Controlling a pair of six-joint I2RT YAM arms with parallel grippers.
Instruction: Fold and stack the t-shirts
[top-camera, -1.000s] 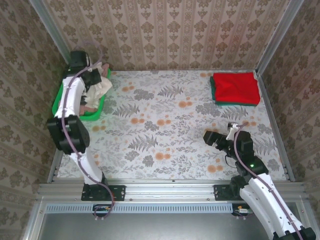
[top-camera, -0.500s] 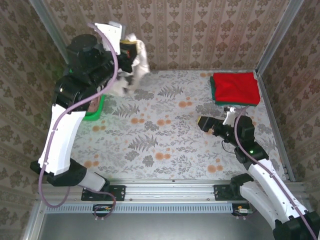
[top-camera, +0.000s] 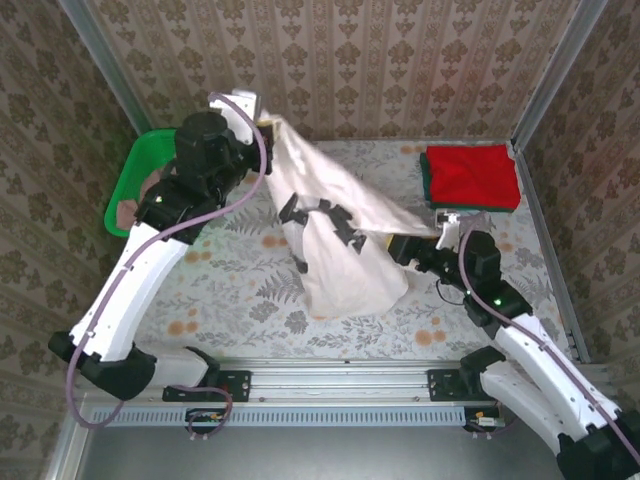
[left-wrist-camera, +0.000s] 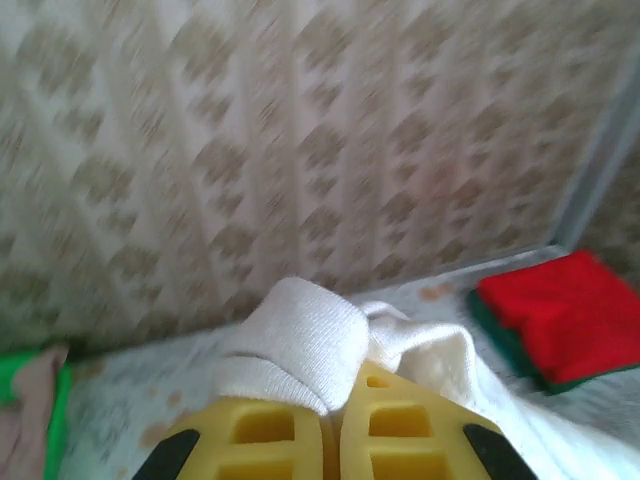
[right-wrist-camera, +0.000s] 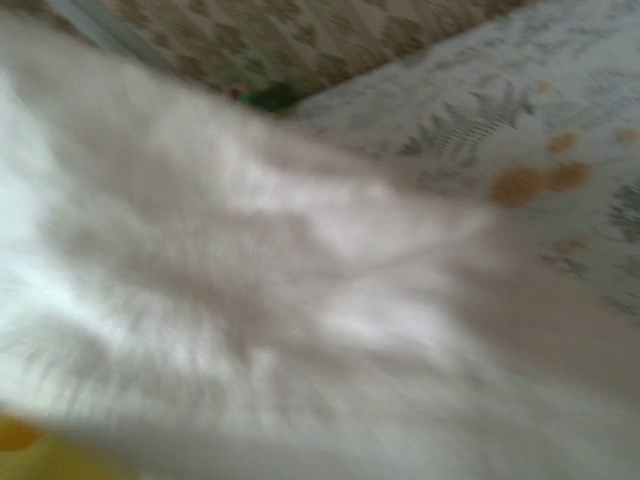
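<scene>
The big shirt (top-camera: 340, 250) hangs from the left gripper (top-camera: 262, 120), high over the table's (top-camera: 250, 290) back left. It stretches down to the right, one corner at the right gripper (top-camera: 405, 248) and its lower end at the table's middle. Behind the right gripper, in the back right corner, sits the folded pile (top-camera: 470, 177), one shirt on another; at far left the basket (top-camera: 135, 170) has a crumpled shirt (top-camera: 150, 190) in it.

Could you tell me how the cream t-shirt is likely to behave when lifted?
Probably very floppy: the cream t-shirt hangs in loose folds from the left tool, its lower part apparently resting on the table. It seems light, since one small pinched bunch carries it. Pulled sideways, it would likely drag and bunch.
</scene>
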